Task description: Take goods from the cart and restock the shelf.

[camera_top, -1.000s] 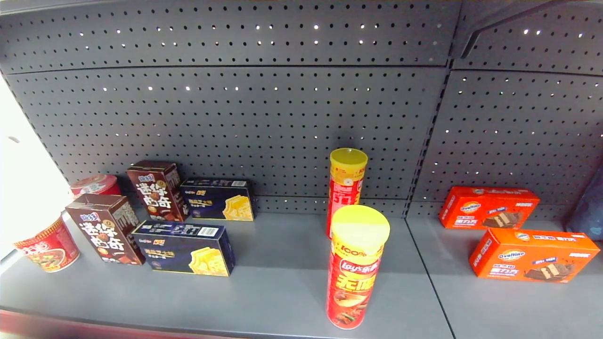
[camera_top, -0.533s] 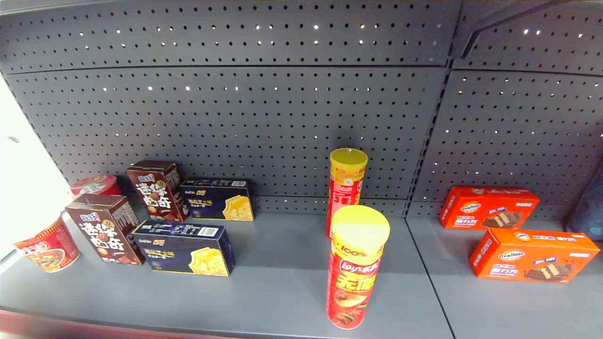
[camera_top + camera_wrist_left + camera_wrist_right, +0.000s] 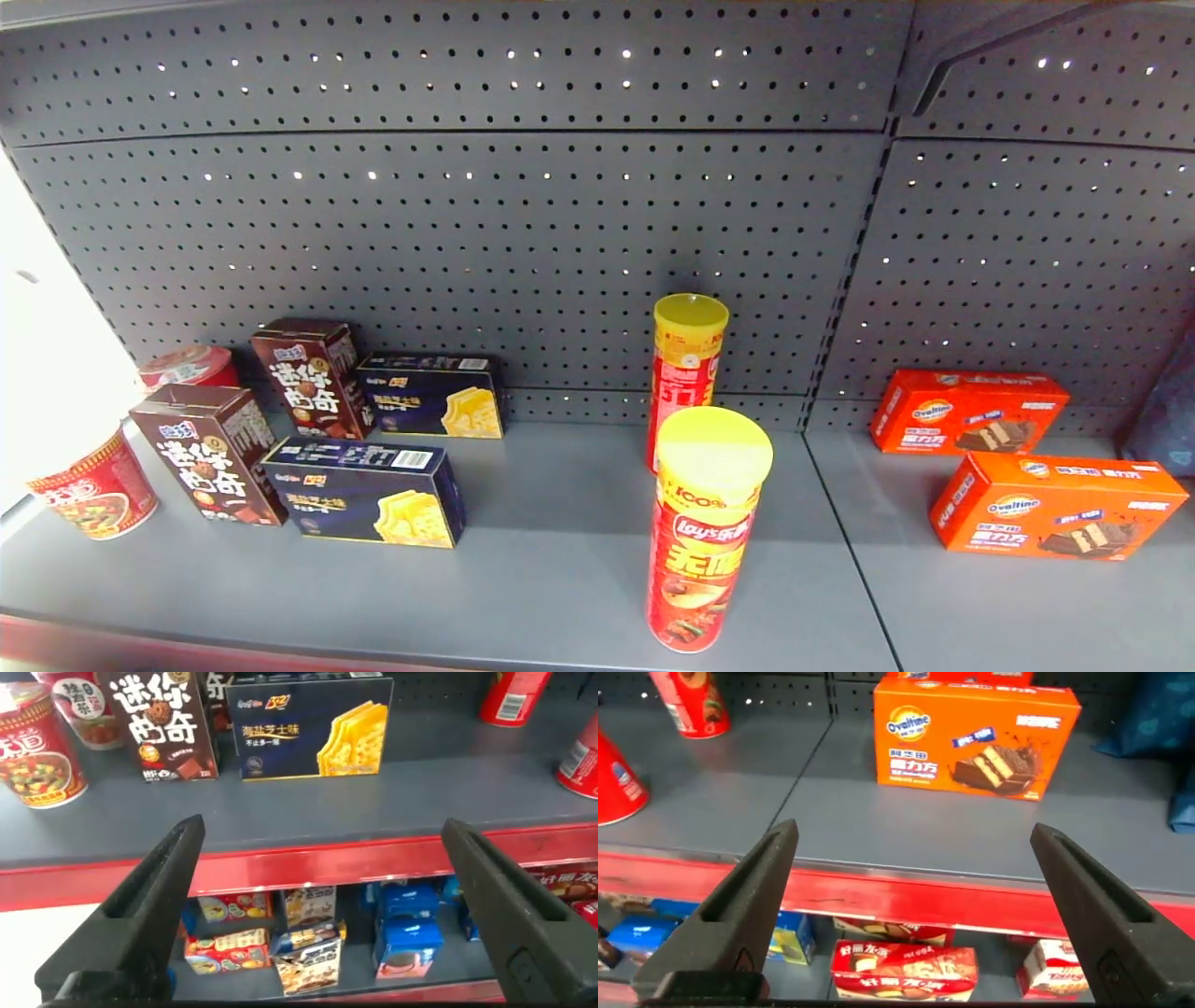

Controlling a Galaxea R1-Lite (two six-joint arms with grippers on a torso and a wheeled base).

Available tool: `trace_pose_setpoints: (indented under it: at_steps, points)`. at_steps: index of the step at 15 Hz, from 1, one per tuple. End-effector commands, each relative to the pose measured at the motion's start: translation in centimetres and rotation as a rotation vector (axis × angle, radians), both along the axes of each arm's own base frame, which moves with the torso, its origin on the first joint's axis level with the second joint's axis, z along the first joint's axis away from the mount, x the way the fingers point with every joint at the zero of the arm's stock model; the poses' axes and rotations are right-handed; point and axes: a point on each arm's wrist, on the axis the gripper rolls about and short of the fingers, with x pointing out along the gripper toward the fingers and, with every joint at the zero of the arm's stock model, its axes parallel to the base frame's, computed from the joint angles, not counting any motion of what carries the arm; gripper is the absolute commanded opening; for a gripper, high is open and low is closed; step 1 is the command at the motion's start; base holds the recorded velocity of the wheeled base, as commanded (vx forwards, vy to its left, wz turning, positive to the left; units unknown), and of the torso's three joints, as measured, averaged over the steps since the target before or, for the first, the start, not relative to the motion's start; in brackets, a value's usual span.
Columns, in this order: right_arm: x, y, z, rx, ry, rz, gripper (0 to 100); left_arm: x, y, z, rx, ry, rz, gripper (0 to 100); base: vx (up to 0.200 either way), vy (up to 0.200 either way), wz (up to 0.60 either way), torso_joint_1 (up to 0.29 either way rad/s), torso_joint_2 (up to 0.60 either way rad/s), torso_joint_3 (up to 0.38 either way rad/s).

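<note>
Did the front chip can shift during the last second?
No. The front chip can keeps its spot left of the shelf seam, in front of the rear can.

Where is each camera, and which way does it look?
Head view: on the robot's head, looking forward and down at the shelf.
Left wrist view: on that wrist, facing the shelf past the open left claw.
Right wrist view: on that wrist, facing the shelf past the open right claw.
Shared: head and left wrist see the front navy box; head and right wrist, the front orange box.
</note>
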Motion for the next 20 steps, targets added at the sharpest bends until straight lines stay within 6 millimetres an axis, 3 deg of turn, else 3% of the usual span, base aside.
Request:
trace_pose_setpoints:
  at_steps: [1, 20]
  points:
    - [0.04, 0.03, 0.01, -0.002, 0.004, 0.013, 100, 0.05, 0.0, 0.0, -0.001, 0.005, -0.002, 100, 0.0, 0.0, 0.0, 0.0, 0.0, 0.0]
    - [0.03, 0.1, 0.01, 0.022, 0.006, 0.039, 100, 0.05, 0.01, -0.08, -0.024, 0.005, -0.002, 100, 0.0, 0.0, 0.0, 0.0, 0.0, 0.0]
